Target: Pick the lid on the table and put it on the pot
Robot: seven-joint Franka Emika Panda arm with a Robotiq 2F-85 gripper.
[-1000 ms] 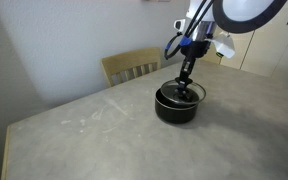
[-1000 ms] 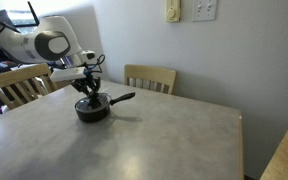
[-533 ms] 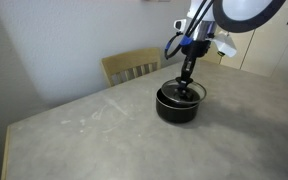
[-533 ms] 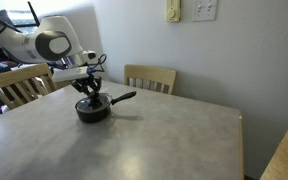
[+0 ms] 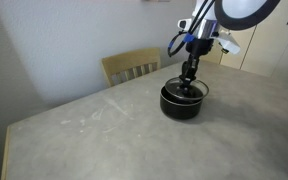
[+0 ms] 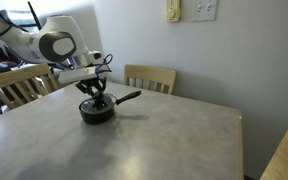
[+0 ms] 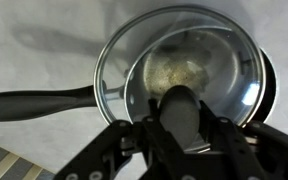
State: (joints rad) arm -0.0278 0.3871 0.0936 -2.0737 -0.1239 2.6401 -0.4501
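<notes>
One wooden chair (image 5: 132,66) behind pot (image 5: 181,103)

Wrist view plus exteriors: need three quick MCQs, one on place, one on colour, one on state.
1. In the wrist view, the handle of the pot runs to which edge?
A left
B top
C right

2. What colour is the handle?
A red
B black
C silver

3. Where is the lid?
A lying apart from the pot
B over the pot, under the gripper
C out of view

Answers:
1 A, the handle reaches the left edge of the picture.
2 B, it is black like the pot.
3 B, the glass lid shows the pot's inside through it, with the gripper on top.
</notes>
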